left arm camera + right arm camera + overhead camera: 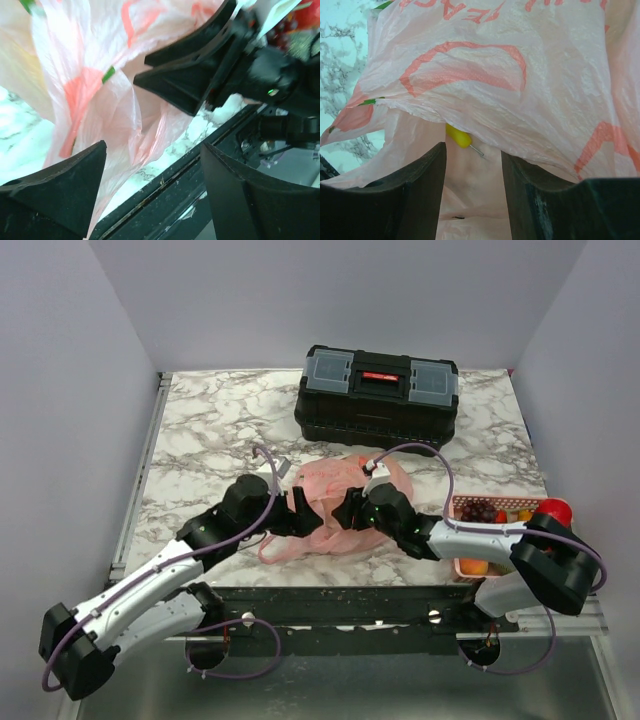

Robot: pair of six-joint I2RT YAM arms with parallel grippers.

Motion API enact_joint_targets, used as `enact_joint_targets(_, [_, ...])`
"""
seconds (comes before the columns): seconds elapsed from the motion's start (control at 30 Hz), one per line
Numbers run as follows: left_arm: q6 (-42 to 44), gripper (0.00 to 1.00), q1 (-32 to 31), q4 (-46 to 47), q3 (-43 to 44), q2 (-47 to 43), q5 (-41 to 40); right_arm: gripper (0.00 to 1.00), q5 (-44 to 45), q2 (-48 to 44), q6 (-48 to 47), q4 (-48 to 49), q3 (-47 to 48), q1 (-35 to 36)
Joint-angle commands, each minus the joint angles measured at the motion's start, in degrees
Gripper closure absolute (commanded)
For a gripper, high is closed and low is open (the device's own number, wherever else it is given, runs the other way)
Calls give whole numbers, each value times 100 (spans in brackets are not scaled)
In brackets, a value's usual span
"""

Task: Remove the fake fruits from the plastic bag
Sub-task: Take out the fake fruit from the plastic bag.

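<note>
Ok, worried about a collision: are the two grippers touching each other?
Apart: left wrist view shows plastic bag and table between left gripper and right gripper.

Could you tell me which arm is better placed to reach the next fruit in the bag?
Probably right: the right gripper is half open facing into the crinkled pink plastic bag, where a yellow plastic fruit tip shows. The left gripper is open beside the bag.
</note>
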Motion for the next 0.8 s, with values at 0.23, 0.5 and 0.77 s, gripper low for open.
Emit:
enact_joint_targets(0.23, [753, 18, 1542, -1002, 914, -568, 97, 46, -35, 229, 122, 282, -33, 48])
enact_joint_targets(0.5, [661, 23, 2751, -900, 1671, 1124, 795, 44, -51, 254, 183, 281, 43, 50])
enact_joint_targets(0.77, [624, 37, 2979, -908, 2429, 3137, 1851, 44, 80, 286, 191, 124, 285, 48])
